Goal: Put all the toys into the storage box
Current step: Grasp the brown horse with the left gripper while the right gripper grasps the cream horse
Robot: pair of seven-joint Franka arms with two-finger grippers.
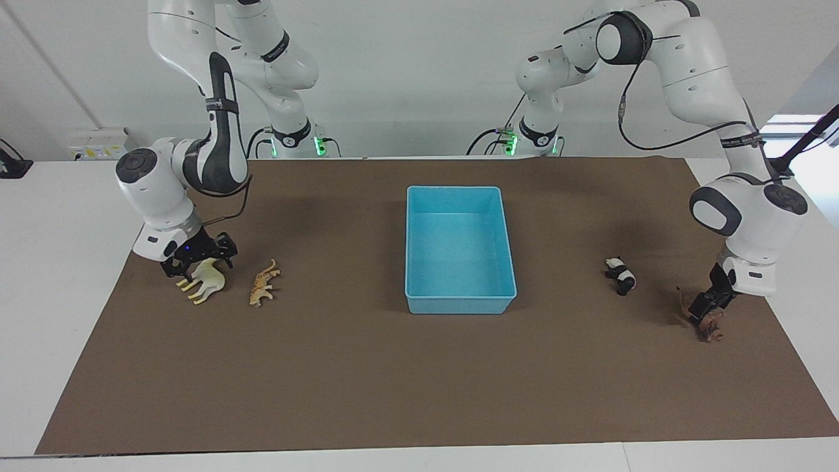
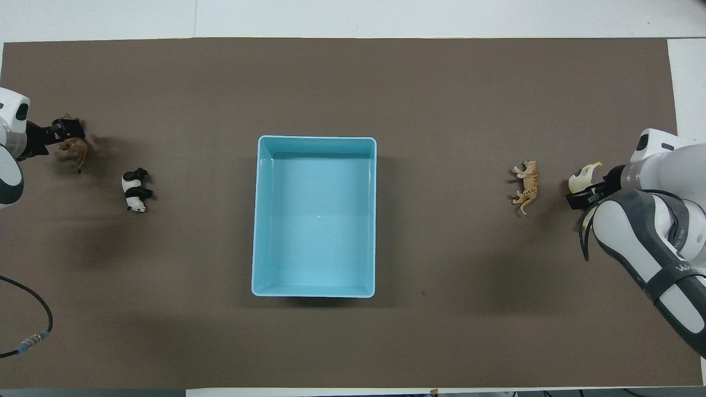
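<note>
Fingers apart on both: right gripper (image 1: 200, 259) down at cream camel (image 1: 204, 283), left gripper (image 1: 706, 304) at brown lion (image 1: 706, 325). Storage box (image 1: 459, 305) mid-mat, empty; camel at its 9 o'clock, facing view. Figurines likely light, rigid, slick; pinch across torso, not legs.

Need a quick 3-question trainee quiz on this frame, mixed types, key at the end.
1. True or false: the storage box already holds a toy.
2. Which toy is the left gripper down at? A) panda B) lion C) spotted cat
3. Fill in: the right gripper is over the cream ___, at the right arm's end of the table.

Key
1. False: all four toys lie on the brown mat.
2. B
3. camel
</note>
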